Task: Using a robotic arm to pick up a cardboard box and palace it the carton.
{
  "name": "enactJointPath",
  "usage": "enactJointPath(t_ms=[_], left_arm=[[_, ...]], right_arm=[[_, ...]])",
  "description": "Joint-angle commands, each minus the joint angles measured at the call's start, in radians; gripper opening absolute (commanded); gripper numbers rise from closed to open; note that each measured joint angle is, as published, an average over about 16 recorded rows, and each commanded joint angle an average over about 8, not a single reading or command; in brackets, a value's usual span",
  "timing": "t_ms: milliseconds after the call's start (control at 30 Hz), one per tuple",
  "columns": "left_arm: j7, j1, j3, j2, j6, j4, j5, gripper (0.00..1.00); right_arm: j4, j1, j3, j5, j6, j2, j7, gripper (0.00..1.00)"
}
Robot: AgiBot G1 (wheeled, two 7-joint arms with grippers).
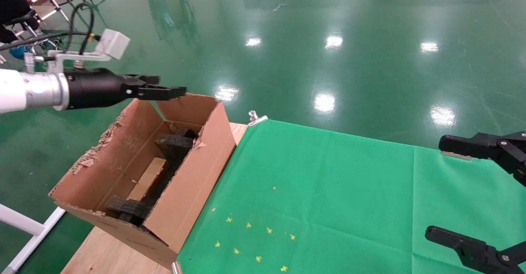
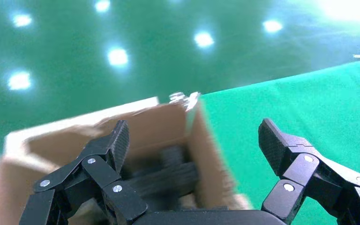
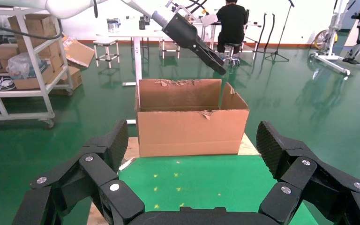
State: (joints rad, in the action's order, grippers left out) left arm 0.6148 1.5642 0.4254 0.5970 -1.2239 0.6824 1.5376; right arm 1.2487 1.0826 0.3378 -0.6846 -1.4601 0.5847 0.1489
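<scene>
The large carton with torn flaps stands on the table's left end; it also shows in the right wrist view and the left wrist view. The small brown cardboard box lies inside it, between black foam pieces. The robotic arm's left gripper hangs open and empty above the carton's far end; in its own wrist view the jaws stand wide apart with nothing between them. My right gripper is open and empty at the table's right edge, and its wrist view faces the carton.
A green cloth covers the table, with small yellow marks near the front. A wooden board lies under the carton. A metal clip sits at the cloth's far corner. Shelves with boxes and a seated person are far behind.
</scene>
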Motion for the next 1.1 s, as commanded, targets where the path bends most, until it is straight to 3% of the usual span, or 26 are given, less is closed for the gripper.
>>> enactJointPath(t_ms=[33, 1100], left_arm=[[-0.021, -0.024, -0.007, 0.001, -0.013, 0.029, -0.039, 1.0], [-0.351, -0.402, -0.12, 0.012, -0.223, 0.494, -0.662, 1.0]], right_arm=[[0.0, 0.0, 0.0, 0.0, 0.0, 0.0, 0.0, 1.0], [0.0, 0.0, 0.0, 0.0, 0.0, 0.0, 0.0, 1.0]])
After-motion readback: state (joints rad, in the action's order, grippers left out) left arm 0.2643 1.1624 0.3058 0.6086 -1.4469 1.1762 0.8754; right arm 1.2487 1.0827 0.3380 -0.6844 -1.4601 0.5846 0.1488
